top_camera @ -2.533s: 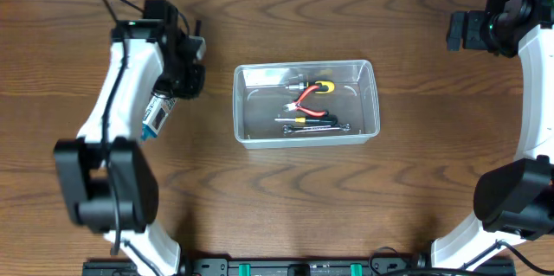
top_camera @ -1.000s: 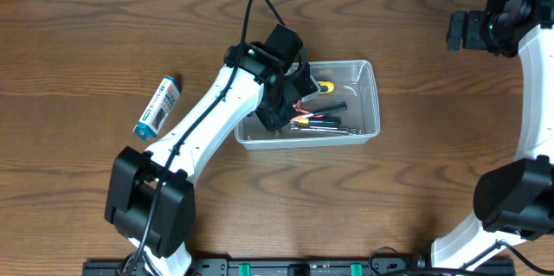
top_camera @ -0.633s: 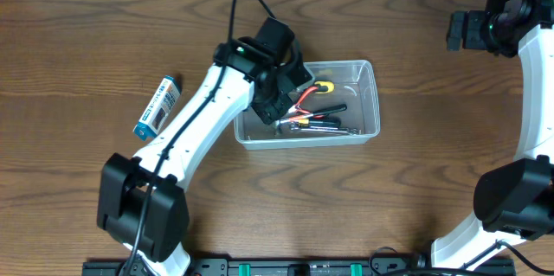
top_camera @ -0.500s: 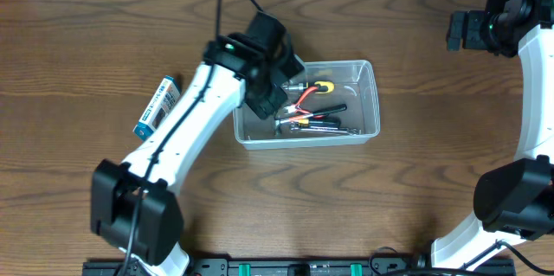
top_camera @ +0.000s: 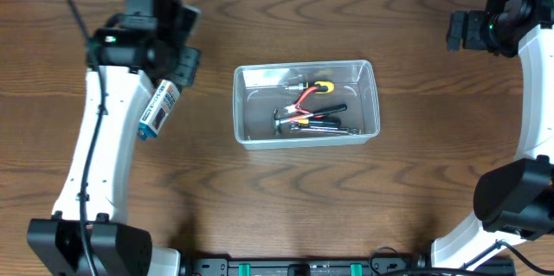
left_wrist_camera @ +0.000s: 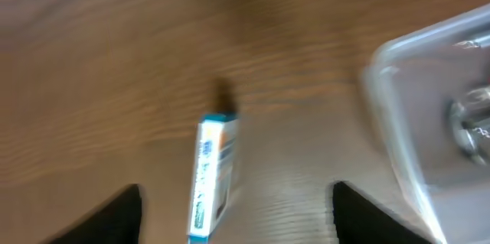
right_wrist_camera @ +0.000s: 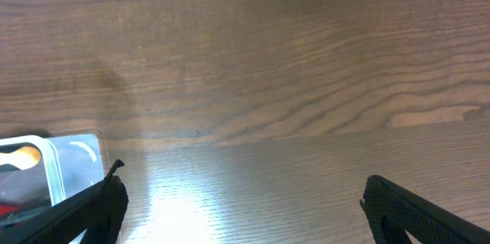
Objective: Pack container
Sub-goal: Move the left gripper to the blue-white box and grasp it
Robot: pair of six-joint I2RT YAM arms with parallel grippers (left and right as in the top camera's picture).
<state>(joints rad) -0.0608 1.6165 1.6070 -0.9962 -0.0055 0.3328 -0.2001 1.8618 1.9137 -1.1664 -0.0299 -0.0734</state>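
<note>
The clear plastic container (top_camera: 370,94) sits mid-table, holding red-and-yellow pliers (top_camera: 310,93), screwdrivers and a wrench (top_camera: 316,124). My left gripper (top_camera: 183,65) hovers left of it, above a white and blue box (top_camera: 154,112). In the blurred left wrist view the box (left_wrist_camera: 210,175) lies on the wood between my open fingers (left_wrist_camera: 115,215), untouched, with the container's corner (left_wrist_camera: 398,83) at the right. My right gripper (top_camera: 461,30) hangs open at the far right, holding nothing. Its wrist view shows the open right gripper (right_wrist_camera: 245,213) over bare wood and the container's corner (right_wrist_camera: 53,169) at the left.
The wooden table (top_camera: 286,198) spreads around the container. The left arm's white links (top_camera: 95,163) run down the left side. The right arm (top_camera: 532,94) stands along the right edge.
The left arm swung away from the container to the left and now hovers over the white and blue box. Its jaws went from shut to open. The right arm stayed still.
</note>
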